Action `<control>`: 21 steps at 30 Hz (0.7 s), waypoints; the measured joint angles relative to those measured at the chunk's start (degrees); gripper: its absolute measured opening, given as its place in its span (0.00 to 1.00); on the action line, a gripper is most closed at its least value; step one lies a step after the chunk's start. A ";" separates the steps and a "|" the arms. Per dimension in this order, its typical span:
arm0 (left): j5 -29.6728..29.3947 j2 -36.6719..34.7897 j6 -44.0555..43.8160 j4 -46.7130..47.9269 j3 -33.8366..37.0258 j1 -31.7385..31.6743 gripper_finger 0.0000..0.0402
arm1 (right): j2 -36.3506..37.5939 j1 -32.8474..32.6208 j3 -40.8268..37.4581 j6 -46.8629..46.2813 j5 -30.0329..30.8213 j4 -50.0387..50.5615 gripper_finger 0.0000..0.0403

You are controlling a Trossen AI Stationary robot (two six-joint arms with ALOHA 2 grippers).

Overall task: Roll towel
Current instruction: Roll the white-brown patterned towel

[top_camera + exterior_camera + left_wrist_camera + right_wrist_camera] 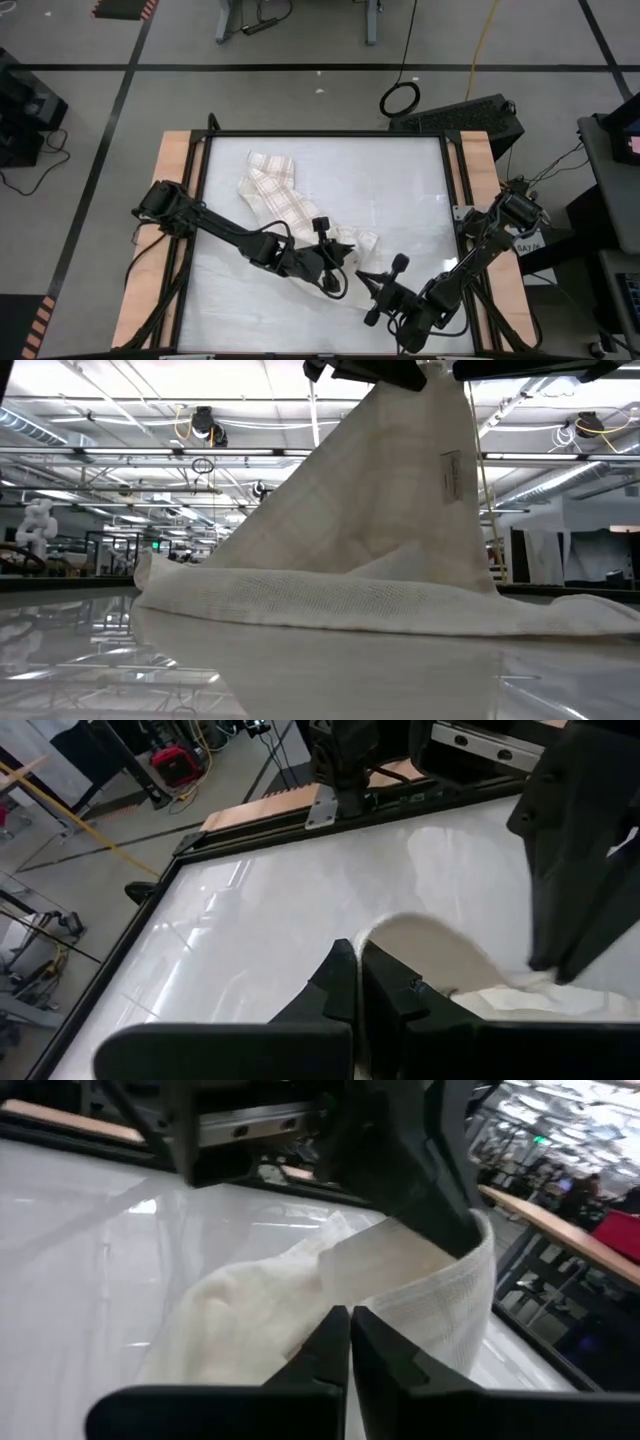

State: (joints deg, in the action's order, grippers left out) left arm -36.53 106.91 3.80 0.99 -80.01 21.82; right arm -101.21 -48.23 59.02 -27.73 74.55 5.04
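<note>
The towel is seen lying crumpled in a diagonal band across the white surface, running from the far left part toward the near middle. In the low view one end of the towel is lifted off the surface as a raised, tent-like sheet, with a small label showing on it; the rest is heaped flat below.

The left tool is positioned over the near end of the towel, at the near middle of the surface. Its fingers are closed together, with cloth passing beside and beneath them; whether cloth is pinched between them cannot be told.

The right tool is placed just beside the left one, at the towel's near edge. Its fingers are pressed together, tips pointed at a folded lobe of towel; a grip on the cloth cannot be confirmed.
</note>
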 joint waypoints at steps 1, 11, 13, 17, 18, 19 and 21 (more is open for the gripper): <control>0.00 0.00 0.02 -0.02 0.00 0.00 0.01 | 0.00 -0.20 0.00 0.01 -0.76 0.04 0.01; 0.01 -0.02 -0.03 -0.04 0.00 -0.45 0.01 | 0.00 -0.42 0.04 1.08 -2.40 1.26 0.18; 0.00 -0.02 -0.03 -0.04 0.00 -0.69 0.01 | 0.02 -0.42 0.04 0.99 -1.58 1.20 0.28; 0.02 -0.02 -0.05 -0.04 0.00 -0.85 0.01 | 0.02 -0.42 0.04 1.01 1.51 1.19 0.45; 0.02 -0.02 -0.07 -0.04 0.00 -0.85 0.01 | 0.02 -0.42 0.04 1.24 2.27 1.16 0.48; 0.02 -0.02 -0.07 -0.07 0.00 -0.85 0.01 | 0.04 -0.36 0.04 1.46 3.00 1.24 0.50; 0.02 -0.02 -0.07 -0.07 0.00 -0.85 0.01 | 0.02 0.17 0.04 1.71 3.40 1.64 0.51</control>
State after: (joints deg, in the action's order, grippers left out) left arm -36.51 106.89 3.73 0.93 -80.01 20.97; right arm -101.19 -48.06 59.07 -26.02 77.95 6.68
